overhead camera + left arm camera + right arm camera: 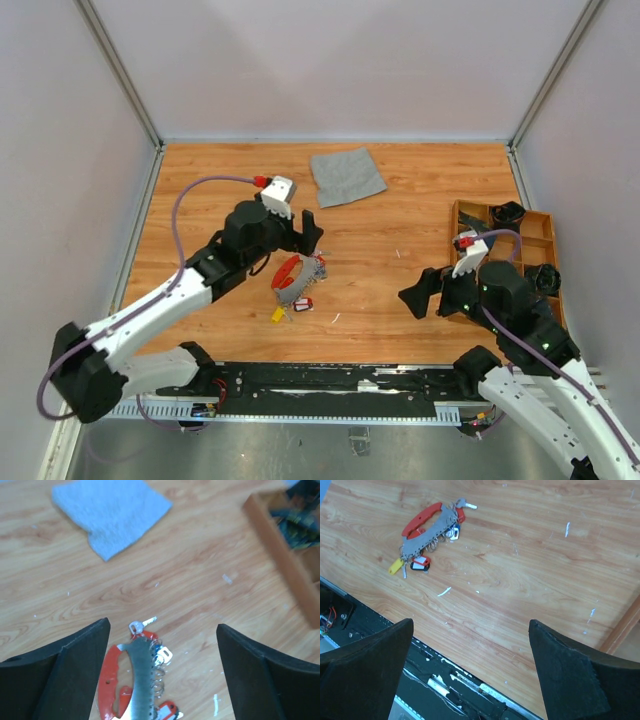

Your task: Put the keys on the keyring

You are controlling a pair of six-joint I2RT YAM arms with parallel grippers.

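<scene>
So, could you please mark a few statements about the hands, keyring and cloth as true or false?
The left hand is open and empty. True.
The right hand grips the keyring. False: it is open, and the keyring lies apart on the table.
The grey cloth covers the keyring. False: it lies apart, nearer the far edge.
A yellow-headed key lies at the keyring's end. True.
The wooden tray stands on the table's right side. True.
</scene>
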